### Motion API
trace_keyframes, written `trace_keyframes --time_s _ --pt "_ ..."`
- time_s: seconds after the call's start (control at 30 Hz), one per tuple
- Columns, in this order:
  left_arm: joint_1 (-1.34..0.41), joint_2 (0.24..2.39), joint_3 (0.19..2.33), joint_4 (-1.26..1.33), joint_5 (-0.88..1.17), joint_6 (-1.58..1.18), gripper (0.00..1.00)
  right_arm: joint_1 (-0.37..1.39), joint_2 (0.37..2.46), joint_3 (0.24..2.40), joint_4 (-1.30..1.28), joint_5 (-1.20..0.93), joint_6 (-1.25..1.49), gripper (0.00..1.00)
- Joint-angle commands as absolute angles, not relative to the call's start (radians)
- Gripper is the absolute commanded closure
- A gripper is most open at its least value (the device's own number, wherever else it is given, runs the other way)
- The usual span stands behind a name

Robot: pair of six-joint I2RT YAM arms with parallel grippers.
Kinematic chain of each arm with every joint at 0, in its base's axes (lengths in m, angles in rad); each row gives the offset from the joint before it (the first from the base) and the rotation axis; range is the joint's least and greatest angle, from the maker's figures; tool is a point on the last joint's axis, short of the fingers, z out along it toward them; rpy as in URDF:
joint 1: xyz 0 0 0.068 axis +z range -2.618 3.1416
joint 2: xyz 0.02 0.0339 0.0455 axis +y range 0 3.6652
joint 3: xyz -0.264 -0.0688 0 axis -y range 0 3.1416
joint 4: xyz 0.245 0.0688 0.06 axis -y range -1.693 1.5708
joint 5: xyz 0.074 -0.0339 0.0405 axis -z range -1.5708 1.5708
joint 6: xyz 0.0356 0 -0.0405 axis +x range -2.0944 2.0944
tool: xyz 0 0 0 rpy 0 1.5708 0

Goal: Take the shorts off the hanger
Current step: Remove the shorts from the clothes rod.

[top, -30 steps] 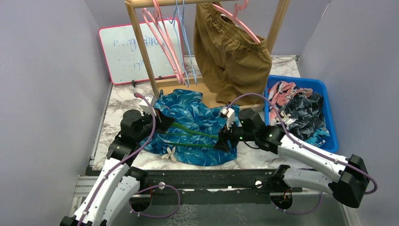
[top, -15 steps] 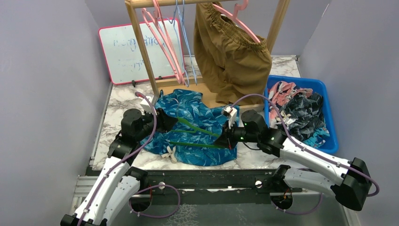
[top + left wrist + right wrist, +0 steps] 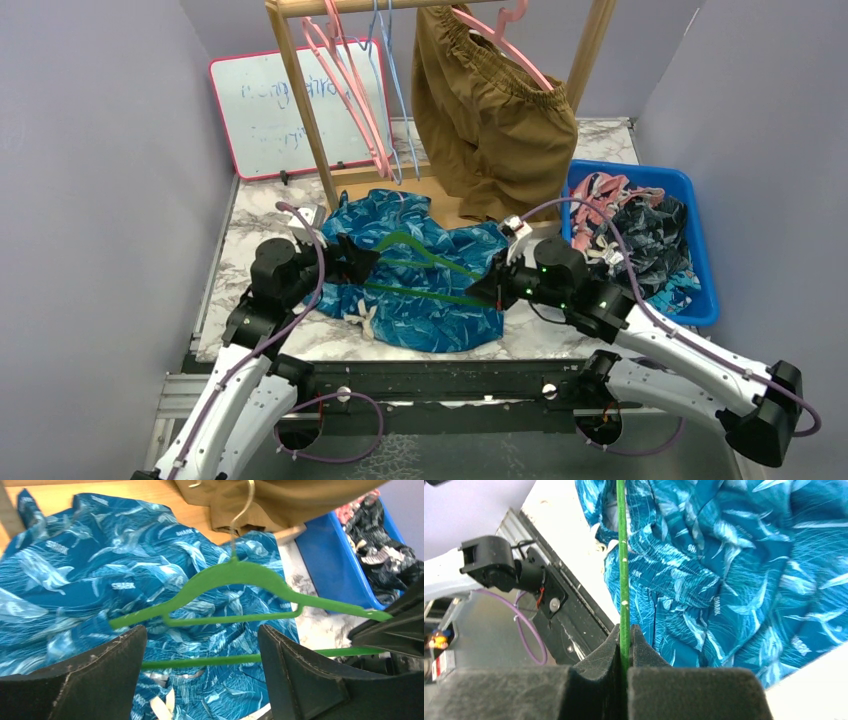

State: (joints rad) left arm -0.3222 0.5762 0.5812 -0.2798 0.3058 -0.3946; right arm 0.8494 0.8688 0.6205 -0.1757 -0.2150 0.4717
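The teal-blue shorts [image 3: 425,320] are lying crumpled on the marble surface [image 3: 255,215], between your two arms and in front of the wooden rack [image 3: 303,110]. The green hanger [image 3: 430,294] is sitting just above them. In the left wrist view its whole outline is showing over the shark-print fabric, with the hook pointing toward the rack.

Your right tool [image 3: 497,290] is clenching the hanger's right end. In the right wrist view, the two fingers are pressing together on the green bar. Your left tool [image 3: 352,268] is hanging released at the hanger's left end. Its fingers [image 3: 90,675] are standing wide apart, and the lower bar is passing across the gap between them.

Behind, the brownish-orange shorts [image 3: 495,120] are hanging from the rack. To the right, a blue bin [image 3: 650,171] is holding more patterned shorts, and a whiteboard [image 3: 270,110] is leaning at the back left.
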Motion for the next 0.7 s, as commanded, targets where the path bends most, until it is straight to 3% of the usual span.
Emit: trace_keyframes --time_s 0.0,0.13,0.67 --pt "-0.322 0.522 0.603 -0.316 0.155 -0.391 0.13 0.845 0.803 0.749 -0.353 -0.038 0.478 0.99" --pt "-0.321 0.508 0.594 -0.320 0.104 -0.400 0.08 0.845 0.722 0.775 -0.434 -0.017 0.464 0.99" --pt "-0.322 0.583 0.594 -0.338 0.112 -0.422 0.11 0.845 0.534 0.873 -0.578 0.076 0.481 0.99"
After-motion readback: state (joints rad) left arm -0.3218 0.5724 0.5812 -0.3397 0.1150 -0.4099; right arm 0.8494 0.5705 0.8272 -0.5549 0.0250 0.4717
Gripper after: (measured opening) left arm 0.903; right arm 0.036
